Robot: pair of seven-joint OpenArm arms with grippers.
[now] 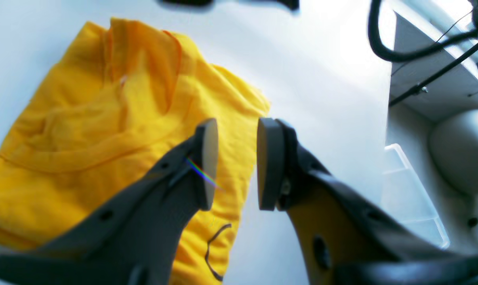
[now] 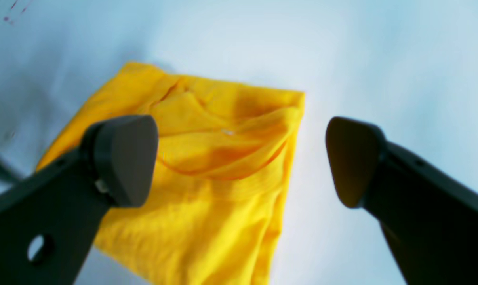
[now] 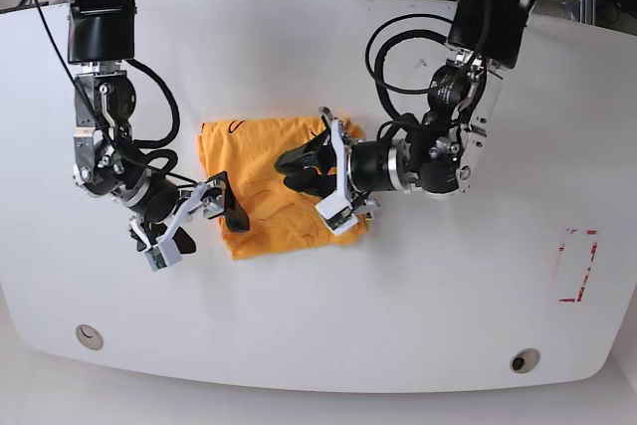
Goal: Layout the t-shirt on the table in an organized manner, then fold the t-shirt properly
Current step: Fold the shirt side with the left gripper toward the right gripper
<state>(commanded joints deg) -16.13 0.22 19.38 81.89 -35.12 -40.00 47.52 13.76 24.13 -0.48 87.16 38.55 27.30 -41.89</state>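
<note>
Tabletop (image 3: 318, 345) carried the t-shirt (image 3: 269, 186), folded into a rough square, left of centre and well apart from the red-marked rectangle (image 3: 575, 266) by the right edge. Black script (image 1: 215, 249) on it was too cropped to read. Left gripper (image 1: 235, 164) hovered over its edge, jaws parted and empty; right gripper (image 2: 242, 162) stood wide apart above the shirt.

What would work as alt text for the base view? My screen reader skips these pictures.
A folded orange-yellow t-shirt lies on a white table, seen from above. The right tool hovers open over its right edge and the left tool sits open at its lower left corner; neither holds cloth.
</note>
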